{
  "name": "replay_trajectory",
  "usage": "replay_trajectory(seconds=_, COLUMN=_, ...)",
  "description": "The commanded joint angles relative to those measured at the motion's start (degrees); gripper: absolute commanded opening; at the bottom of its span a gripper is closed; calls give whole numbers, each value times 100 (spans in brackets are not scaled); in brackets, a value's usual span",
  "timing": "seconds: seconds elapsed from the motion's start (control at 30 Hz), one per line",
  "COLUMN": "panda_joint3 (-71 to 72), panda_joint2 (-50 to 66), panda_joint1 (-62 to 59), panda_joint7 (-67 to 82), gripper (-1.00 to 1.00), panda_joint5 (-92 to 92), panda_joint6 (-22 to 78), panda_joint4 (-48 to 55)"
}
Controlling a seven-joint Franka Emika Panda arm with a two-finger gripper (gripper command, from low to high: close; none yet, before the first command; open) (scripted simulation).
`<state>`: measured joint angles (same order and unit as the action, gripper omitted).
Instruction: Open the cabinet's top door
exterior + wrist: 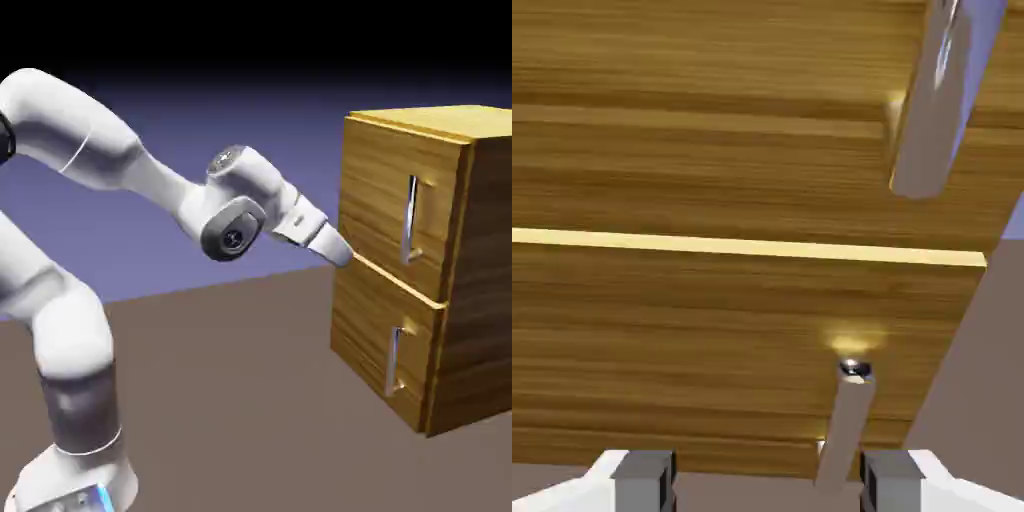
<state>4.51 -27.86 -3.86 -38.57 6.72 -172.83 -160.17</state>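
Cabinet: I count one cabinet (480, 260), made like a box.
Doors: two in total, one top door (375, 200) and one lower door (370, 330).
Handles: two also, one upper handle (409, 220) and one lower handle (392, 362), so one for each door.
Pale strips between the doors: only one pale strip (752, 246).
Robot arms: one white arm (85, 125).
Grippers: one gripper (768, 482).
Finger tips of it: two pieces, both grey.
Round dark caps at the wrist: two that I can see.
Blue lights on the base: one blue light (104, 498).
Tables: none, only a brown floor (240, 400).
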Motion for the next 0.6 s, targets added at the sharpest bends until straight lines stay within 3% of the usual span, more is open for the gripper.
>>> replay_trajectory(seconds=0.0, panda_joint3=167, panda_joint2=178, panda_joint1=-169, panda_joint7=144, gripper=0, panda_joint5=250, panda_joint6=44, panda_joint4=31)
replay_trajectory(seconds=0.57, panda_joint3=3010, panda_joint2=3205, panda_joint1=-3035, panda_joint7=2592, gripper=0, panda_joint5=4486, panda_joint6=788, panda_joint4=552)
